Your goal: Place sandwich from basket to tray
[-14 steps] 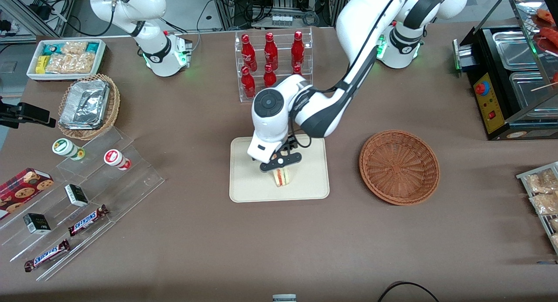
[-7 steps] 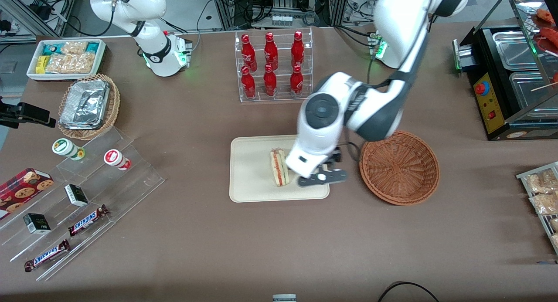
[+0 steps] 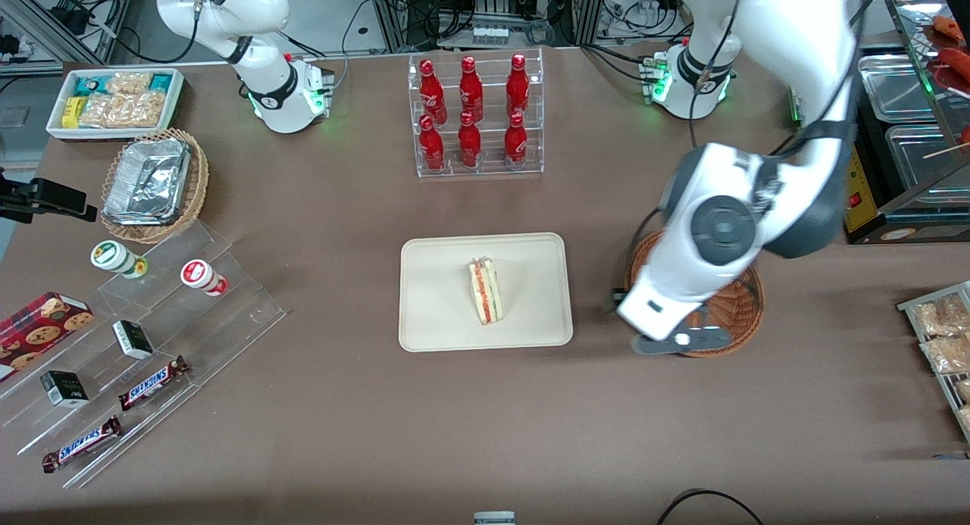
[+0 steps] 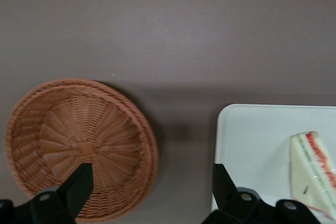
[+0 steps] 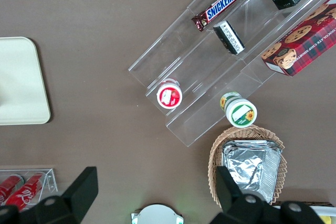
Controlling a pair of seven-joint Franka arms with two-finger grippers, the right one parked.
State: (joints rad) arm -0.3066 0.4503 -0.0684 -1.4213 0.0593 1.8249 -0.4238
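The sandwich [image 3: 485, 290] stands on its edge on the cream tray [image 3: 439, 305], filling layers up. The reddish-brown wicker basket [image 3: 733, 307] sits beside the tray, toward the working arm's end, and holds nothing that I can see. My left gripper [image 3: 667, 340] hovers above the basket's rim on the side nearest the tray, partly covering the basket. In the left wrist view the gripper [image 4: 149, 190] is open and empty, its fingers [image 4: 79, 184] spread over the basket [image 4: 79, 145] and the gap to the tray [image 4: 247, 140], where the sandwich [image 4: 315, 171] lies.
A clear rack of red bottles [image 3: 474, 116] stands farther from the camera than the tray. A tan basket of foil containers [image 3: 151, 184], a white snack bin [image 3: 114, 101] and clear snack shelves [image 3: 151, 335] lie toward the parked arm's end. A black food warmer [image 3: 887, 131] stands at the working arm's end.
The gripper let go of the sandwich on the tray, then swung away toward the working arm's end to above the basket. The sandwich stays on the tray.
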